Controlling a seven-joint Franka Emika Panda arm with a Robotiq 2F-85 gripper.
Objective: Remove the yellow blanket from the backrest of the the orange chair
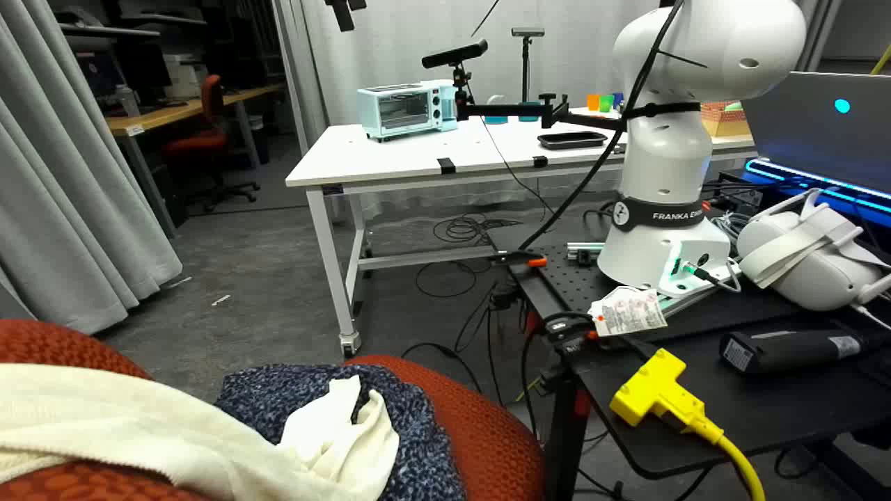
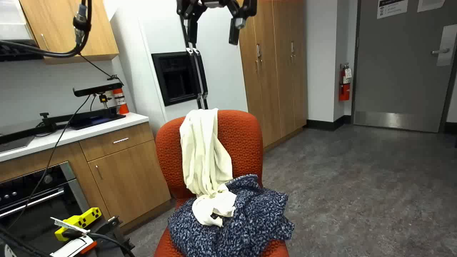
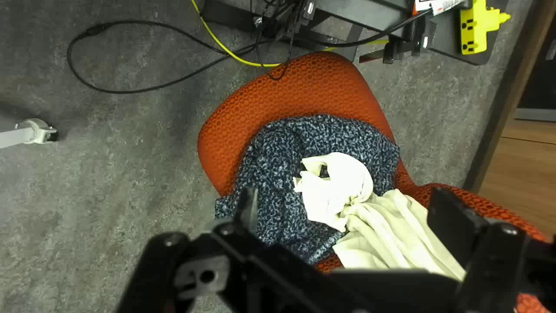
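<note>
My pincer [image 2: 213, 43] stands wide open, its two black fingers [image 2: 193, 32] spread well apart and holding nothing. It hangs over the orange chair [image 3: 234, 134], well above it.

The yellow blanket [image 2: 205, 153] is draped on the backrest [image 2: 241, 139]. In an exterior view I see it start at the rounded top edge, drop down the front in long folds, draw in narrow near the seat [image 2: 276, 250] and end in a loose bunch. That bunch rests on a dark blue speckled cloth [image 2: 250, 221], which covers much of the seat.

From my wrist I look down on the same bunch, curled around a small dark gap; the folds run from it toward the lower right, where my own black parts hide some of them.

Near the chair, a black table [image 1: 759, 417] carries the base of my white arm [image 1: 661, 174] and a bright yellow plug block [image 1: 654, 390].
</note>
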